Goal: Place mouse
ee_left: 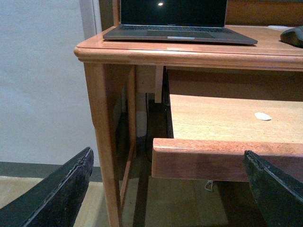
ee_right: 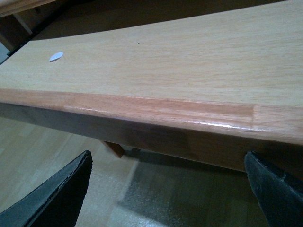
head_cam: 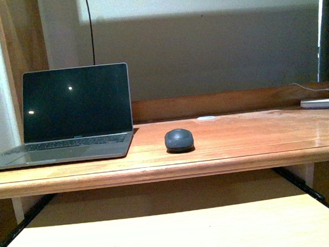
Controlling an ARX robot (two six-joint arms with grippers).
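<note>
Front view shows the mouse sitting on the counter, near the laptop and not touching it. No arm shows there. Both sets of jaws stand wide and hold nothing. The left jaws hang low, in front of the pull-out shelf, and the mouse is up above them and far to one side, just peeking in at the edge. The right jaws also hang low below the shelf edge, and the mouse is not in their picture. A little white bit lies on the shelf. I think the mouse is already placed. If it must be grabbed, lift the jaws above the counter first, then come down with one finger on each side of the mouse.
</note>
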